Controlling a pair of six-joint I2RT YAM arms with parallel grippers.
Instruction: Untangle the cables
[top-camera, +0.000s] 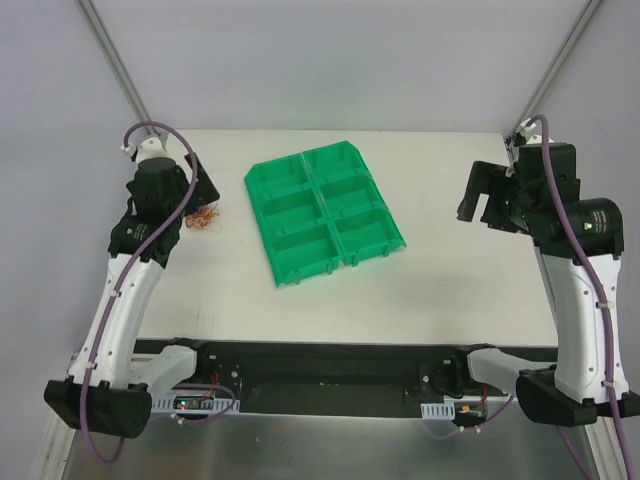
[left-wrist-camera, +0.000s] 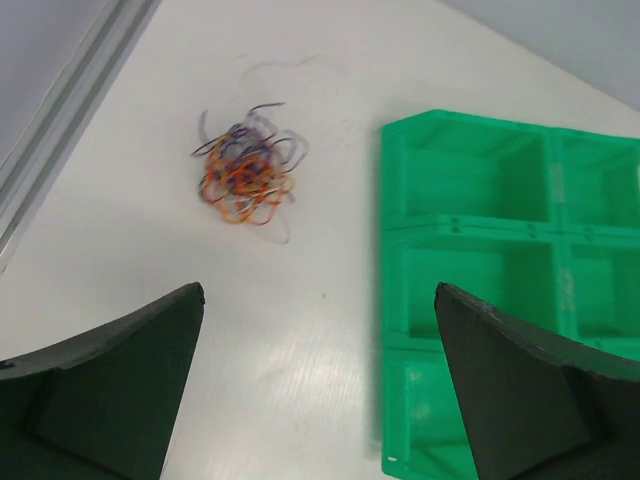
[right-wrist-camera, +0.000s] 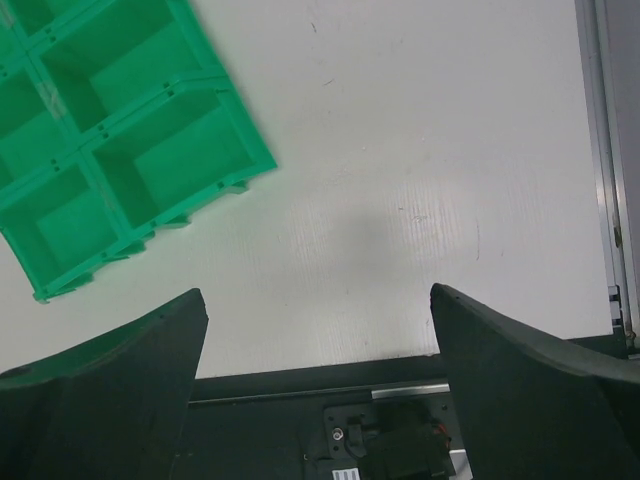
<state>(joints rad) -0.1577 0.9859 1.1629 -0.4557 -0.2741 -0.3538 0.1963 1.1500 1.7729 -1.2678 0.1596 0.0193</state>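
Observation:
The cables (left-wrist-camera: 246, 170) lie in one small tangled clump of thin orange, red, white and dark curly wires on the white table, left of the green tray (left-wrist-camera: 480, 300). In the top view the clump (top-camera: 203, 218) peeks out beside my left arm. My left gripper (left-wrist-camera: 318, 292) is open and empty, above the table, with the clump ahead of it and apart. My right gripper (right-wrist-camera: 318, 294) is open and empty, over bare table, to the right of the tray (right-wrist-camera: 120, 130). In the top view it hangs at the right side (top-camera: 483, 200).
The green tray (top-camera: 322, 212) has several empty compartments and lies askew mid-table. An aluminium frame rail (left-wrist-camera: 60, 120) runs along the table's left edge, another rail (right-wrist-camera: 610, 160) along the right. The black arm mount (top-camera: 330, 375) lines the near edge.

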